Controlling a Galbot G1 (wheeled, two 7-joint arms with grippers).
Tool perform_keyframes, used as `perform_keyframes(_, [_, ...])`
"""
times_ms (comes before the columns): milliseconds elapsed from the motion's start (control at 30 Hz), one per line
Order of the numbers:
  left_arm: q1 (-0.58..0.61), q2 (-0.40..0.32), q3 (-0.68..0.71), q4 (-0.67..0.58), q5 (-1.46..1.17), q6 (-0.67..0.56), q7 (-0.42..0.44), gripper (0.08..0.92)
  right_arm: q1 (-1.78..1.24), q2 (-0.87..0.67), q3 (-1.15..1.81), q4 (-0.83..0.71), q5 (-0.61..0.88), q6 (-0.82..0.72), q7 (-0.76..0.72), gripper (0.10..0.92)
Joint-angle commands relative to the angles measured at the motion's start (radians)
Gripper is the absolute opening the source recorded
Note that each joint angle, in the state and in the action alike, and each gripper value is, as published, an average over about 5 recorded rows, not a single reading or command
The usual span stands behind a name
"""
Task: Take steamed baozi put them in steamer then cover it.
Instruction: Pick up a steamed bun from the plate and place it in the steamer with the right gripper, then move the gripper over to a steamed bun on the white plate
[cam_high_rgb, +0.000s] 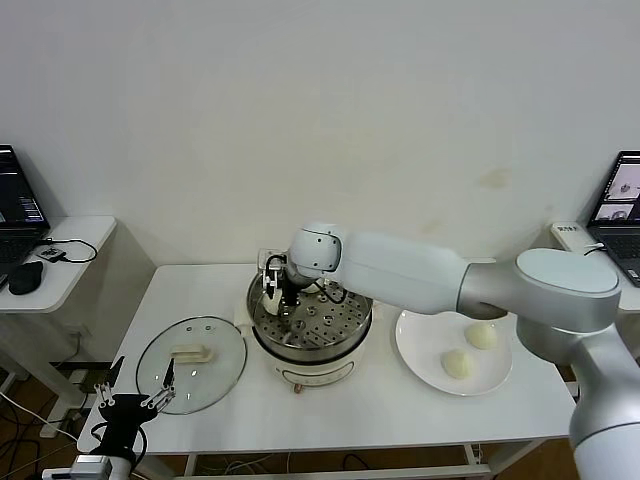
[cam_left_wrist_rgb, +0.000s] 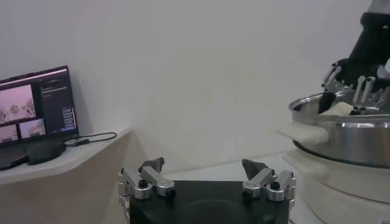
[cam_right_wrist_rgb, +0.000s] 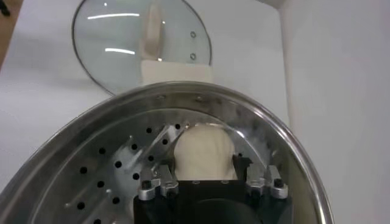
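Baozi (cam_right_wrist_rgb: 204, 152) sits inside the steamer (cam_high_rgb: 345, 335) at its ten o'clock edge, between the right tool's (cam_right_wrist_rgb: 206, 172) loosened fingers. Left tool (cam_left_wrist_rgb: 206, 178) hangs released beside the worktop (cam_high_rgb: 200, 290).

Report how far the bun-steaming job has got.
Done: one bun set down in the steamer. In hand: the right claw is inside the shiny perforated steel steamer around that cream-white dough bun. Left: two buns wait on the flat white plate; the clear glass lid lies on the table near the idle left claw.
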Motion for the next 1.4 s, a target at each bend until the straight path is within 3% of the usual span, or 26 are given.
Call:
perform_keyframes(33, [-0.002, 0.002, -0.001, 0.001, -0.002, 0.001, 0.0, 0.823, 0.065, -0.054, 0.003, 0.06, -0.03, 0.004, -0.082, 0.694])
perform_keyframes(233, [-0.005, 0.008, 0.002, 0.002, -0.003, 0.002, 0.0, 0.823, 0.206, -0.245, 0.005, 0.199, -0.123, 0.093, -0.263, 0.815])
perform_keyframes(533, [-0.011, 0.025, 0.007, 0.012, -0.004, 0.002, 0.001, 0.823, 0.314, -0.629, -0.03, 0.417, -0.203, 0.287, -0.451, 0.823])
perform_keyframes(733, [-0.012, 0.031, 0.016, 0.011, -0.002, 0.002, 0.001, 0.823, 0.246, -0.859, -0.005, 0.477, -0.37, 0.373, -0.501, 0.823])
perform_keyframes(1033, [-0.012, 0.026, 0.023, 0.011, 0.006, 0.005, 0.002, 0.823, -0.014, -0.974, 0.103, 0.485, -0.538, 0.389, -0.48, 0.823])
perform_keyframes(1400, [-0.004, 0.023, 0.016, 0.014, 0.006, 0.009, 0.002, 0.823, -0.359, -0.972, 0.302, 0.428, -0.663, 0.397, -0.439, 0.823])
